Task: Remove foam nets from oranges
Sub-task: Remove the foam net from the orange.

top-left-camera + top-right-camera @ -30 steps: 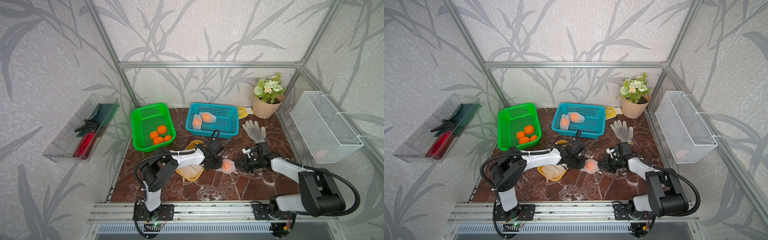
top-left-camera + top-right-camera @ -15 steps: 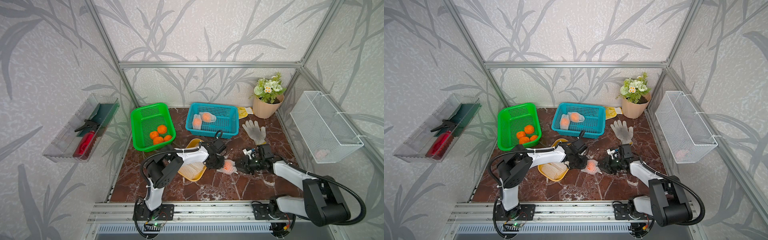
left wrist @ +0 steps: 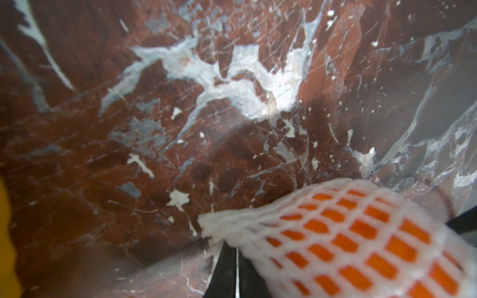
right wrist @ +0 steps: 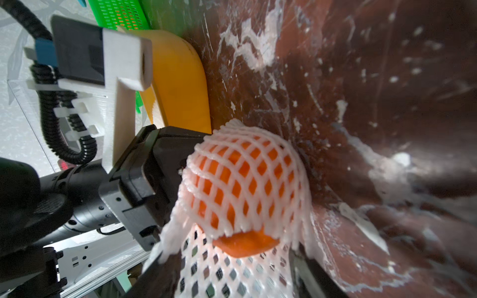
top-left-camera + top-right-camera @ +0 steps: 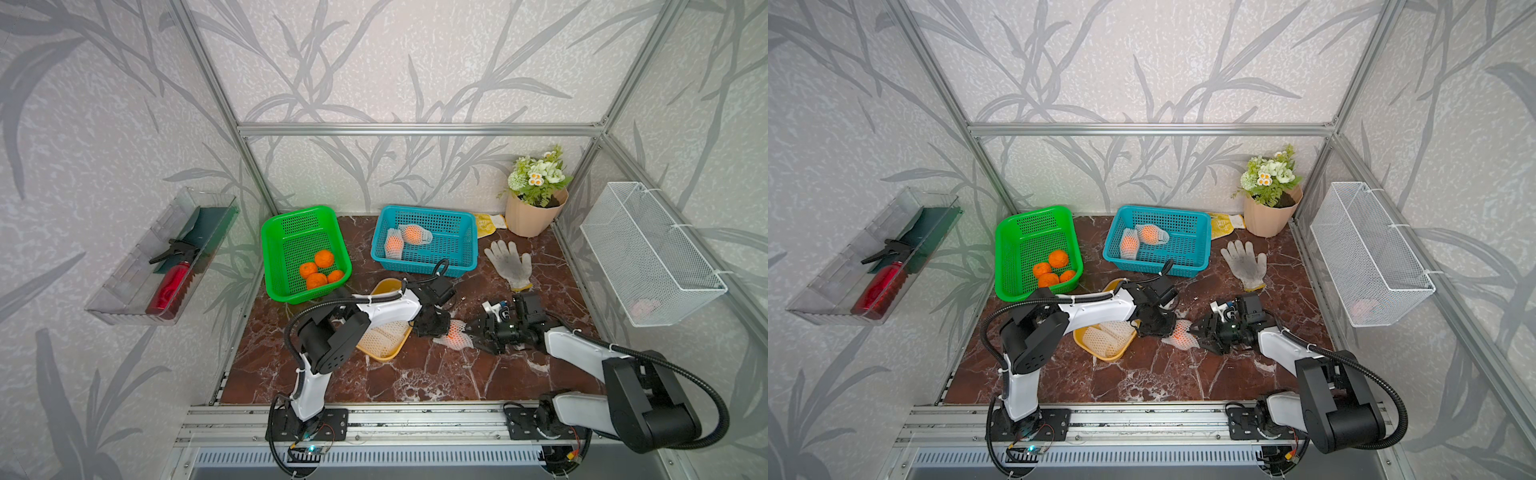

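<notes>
- Jaws of the left gripper [image 5: 441,331] are pressed together on one end of a white diamond-mesh foam net [image 4: 245,167], just beside the rim of a shallow yellow plastic tray [image 5: 388,287].
- That net wraps a small round orange [image 4: 247,243], which sits low over the red-brown marble tabletop [image 5: 415,374], near the tray on its right-arm side. A strip of bare peel shows at the net's open mouth.
- The right gripper [image 5: 473,336] faces the left one from the far side of the fruit, farther from the tray. Its jaws stand spread apart with the net's loose mouth between them. Whether its fingers [image 4: 315,278] press on the mesh cannot be told.
- Inside the tray lie empty white foam nets [image 5: 380,337], partly hidden under the left arm.
- Just behind the tray, on the left arm's side, stands a green slotted plastic basket [image 5: 291,224] holding four bare oranges [image 5: 324,258].
- Behind the tray on the other side stands a teal slotted plastic basket [image 5: 451,230] with two netted oranges [image 5: 413,233] in it.
- A white knit glove [image 5: 509,262] lies flat on the tabletop, farther from the tray than the teal basket. A beige pot of white flowers [image 5: 530,216] stands farther still, in the back corner.
- Well apart from the tray, a white wire basket [image 5: 648,249] hangs on the right wall, and a clear plastic shelf [image 5: 124,291] with a red spray bottle [image 5: 170,282] hangs on the left wall.
</notes>
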`<action>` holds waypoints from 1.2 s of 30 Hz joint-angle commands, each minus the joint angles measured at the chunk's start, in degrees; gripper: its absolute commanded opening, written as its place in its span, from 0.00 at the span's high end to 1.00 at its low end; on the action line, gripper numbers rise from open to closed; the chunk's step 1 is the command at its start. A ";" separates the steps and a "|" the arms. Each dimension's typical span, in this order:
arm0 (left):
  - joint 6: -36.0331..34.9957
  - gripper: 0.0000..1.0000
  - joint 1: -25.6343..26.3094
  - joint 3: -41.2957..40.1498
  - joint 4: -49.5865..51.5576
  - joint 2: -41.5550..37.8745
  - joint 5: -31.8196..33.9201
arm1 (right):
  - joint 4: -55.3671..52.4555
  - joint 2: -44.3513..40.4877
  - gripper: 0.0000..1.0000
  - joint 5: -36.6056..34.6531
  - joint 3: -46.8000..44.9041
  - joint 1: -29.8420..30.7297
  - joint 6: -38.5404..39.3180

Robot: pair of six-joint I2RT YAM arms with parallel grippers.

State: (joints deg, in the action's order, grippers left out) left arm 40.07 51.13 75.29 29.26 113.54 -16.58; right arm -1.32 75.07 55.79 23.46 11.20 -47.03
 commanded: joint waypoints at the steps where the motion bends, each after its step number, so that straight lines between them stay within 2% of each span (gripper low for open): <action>1: -0.88 0.93 0.21 1.00 2.34 1.77 -0.22 | 3.99 2.26 0.32 1.43 -1.05 0.55 -1.23; 7: -1.23 0.93 0.45 2.30 2.58 2.51 -1.57 | 8.76 5.71 0.31 1.34 -1.07 2.60 -3.64; 15: -1.30 0.93 0.90 3.55 2.77 3.03 -1.97 | 9.93 8.16 0.30 1.03 -0.52 4.27 -3.93; 19: -1.86 0.93 0.90 3.61 4.27 3.44 -0.89 | 8.31 6.41 0.42 1.03 0.32 4.27 -3.91; 22: -3.12 0.94 0.81 4.92 8.04 4.40 0.57 | 0.76 4.08 0.47 -0.05 2.48 4.20 -0.16; 31: -4.95 0.95 0.90 5.85 10.79 5.80 1.73 | -22.02 -0.04 0.47 -5.38 7.44 1.58 13.17; 36: -5.62 0.95 0.92 6.27 11.69 6.46 1.90 | -28.52 -1.41 0.47 -6.93 9.47 0.21 17.17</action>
State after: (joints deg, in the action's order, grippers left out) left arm 35.53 51.48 81.73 36.77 117.25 -16.19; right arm -21.98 75.02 50.06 31.29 12.23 -34.57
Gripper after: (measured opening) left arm 0.054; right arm 0.547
